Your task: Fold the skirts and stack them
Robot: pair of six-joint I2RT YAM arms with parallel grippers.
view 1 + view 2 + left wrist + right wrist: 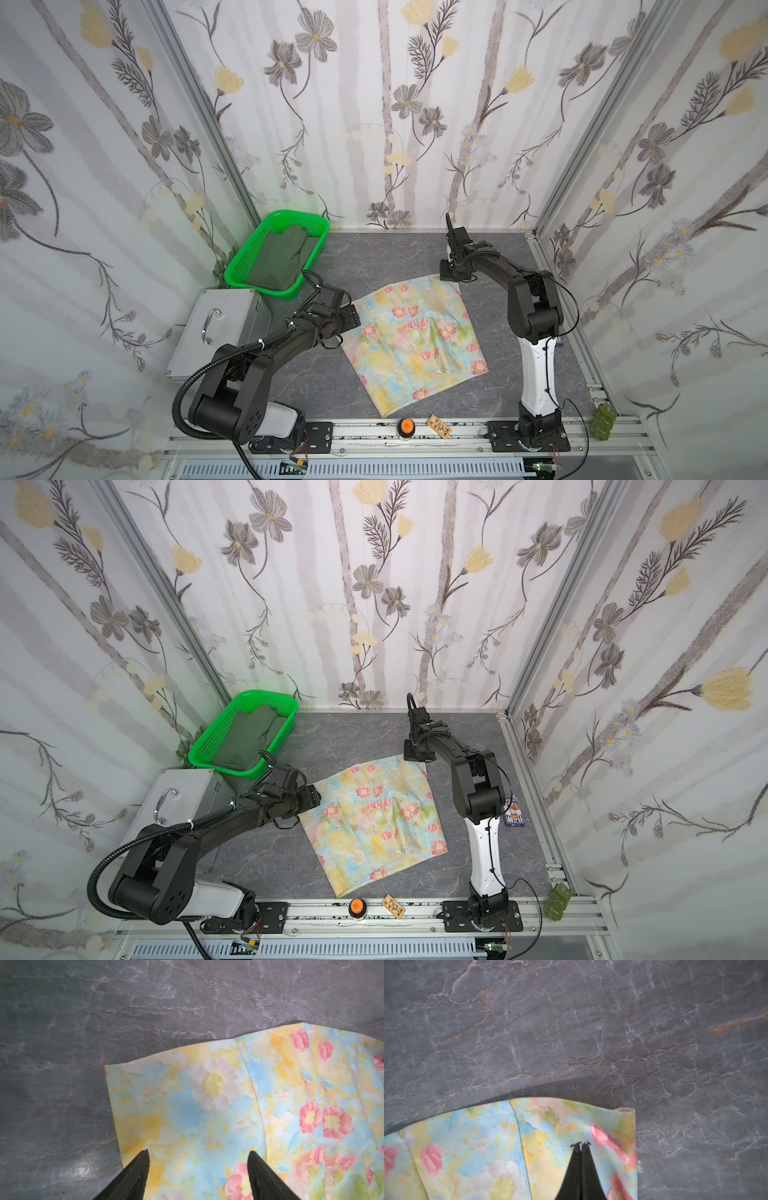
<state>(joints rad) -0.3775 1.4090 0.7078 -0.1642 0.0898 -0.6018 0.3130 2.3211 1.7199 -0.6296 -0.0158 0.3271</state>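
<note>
Pastel yellow and blue cloth with pink flowers covers the middle of the grey marbled table [374, 257]: the floral skirt [415, 345] lies spread flat, its wide hem toward the far edge and its narrow end near the near edge. The olive skirt [282, 257] sits crumpled inside the green mesh basket [245, 259] at the far left corner, just beyond a metal case [216, 328] that lies along the left edge.

Seen from the left wrist, the left end effector [198, 1152] hovers over the floral skirt's far left corner with its fingers [143, 1159] spread wide and nothing between them. Seen from the right wrist, the right end effector [580, 1144] is over the skirt's far right corner, its two tips pressed together. They seem to sit on or just above the cloth; whether any fabric is pinched between them I cannot tell from this angle
</note>
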